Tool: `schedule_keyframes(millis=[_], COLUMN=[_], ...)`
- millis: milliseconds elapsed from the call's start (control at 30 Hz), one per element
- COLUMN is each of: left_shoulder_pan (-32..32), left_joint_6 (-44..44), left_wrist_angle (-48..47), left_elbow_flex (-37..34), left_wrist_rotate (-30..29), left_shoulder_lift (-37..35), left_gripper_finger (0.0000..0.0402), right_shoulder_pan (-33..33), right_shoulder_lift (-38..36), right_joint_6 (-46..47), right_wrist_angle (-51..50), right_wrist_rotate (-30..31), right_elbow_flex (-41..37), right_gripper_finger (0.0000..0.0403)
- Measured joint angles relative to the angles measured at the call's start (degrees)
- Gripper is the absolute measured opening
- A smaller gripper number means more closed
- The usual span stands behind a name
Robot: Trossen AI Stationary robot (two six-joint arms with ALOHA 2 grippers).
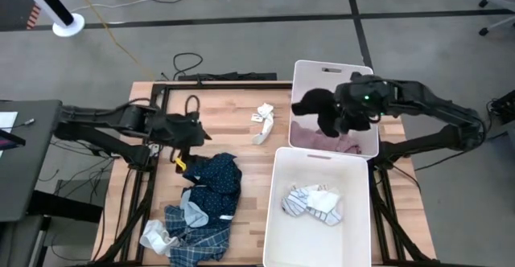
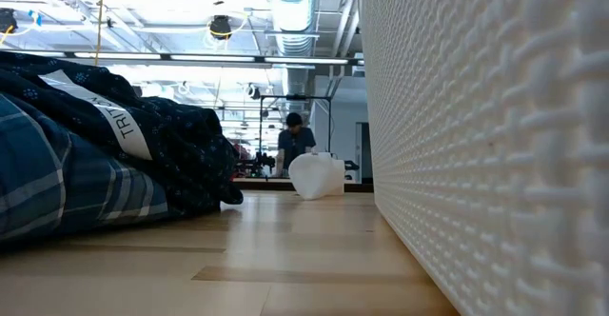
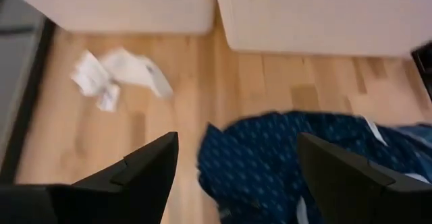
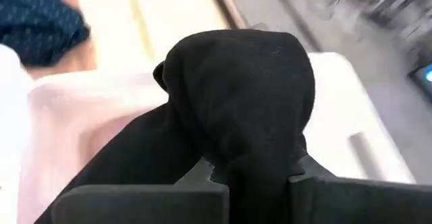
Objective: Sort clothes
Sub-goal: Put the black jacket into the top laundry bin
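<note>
Black shirt point(image 1: 315, 106) dangles over the far bin point(image 1: 374, 142), clamped in the right end effector point(image 1: 352, 114); a trailing fold could snag the rim. Left end effector point(image 1: 193, 132) hovers, fingers apart.

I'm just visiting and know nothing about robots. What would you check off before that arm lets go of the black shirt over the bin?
1. Right gripper shut on the black shirt: ok.
2. Shirt hangs over the far bin, not over the table: ok.
3. Room in that bin: ok, only a pink piece lies at its near end.
4. All of the shirt is inside the bin's rim: cannot tell.
5. Left gripper is out of the way: ok, it is open above the navy dotted piece.
6. Near bin is not in the drop path: ok, it holds only striped light cloth and a plain white piece.
</note>
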Motion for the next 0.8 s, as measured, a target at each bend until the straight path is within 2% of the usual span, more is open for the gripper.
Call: schedule_keyframes(millis=[500,800], left_shoulder_pan=[-0.88,-5.03], left_joint_6=[-5.49,-6.41], left_wrist_angle=[4.85,8.31], left_elbow_flex=[-13.77,-15.49], left_wrist_rotate=[6.03,6.23], left_shoulder_lift=[1.83,1.79], left_gripper_finger=[0.0295,0.0295], right_shoulder_pan=[-5.90,-9.58], right_shoulder_lift=[9.63,14.65], right_joint_6=[-0.16,-2.20], right_wrist_angle=[-6.31,-7.70], right_wrist_rotate=[-8.86,-14.16], right_elbow_flex=[0.00,0.00], right_gripper_finger=[0.0046,0.0046])
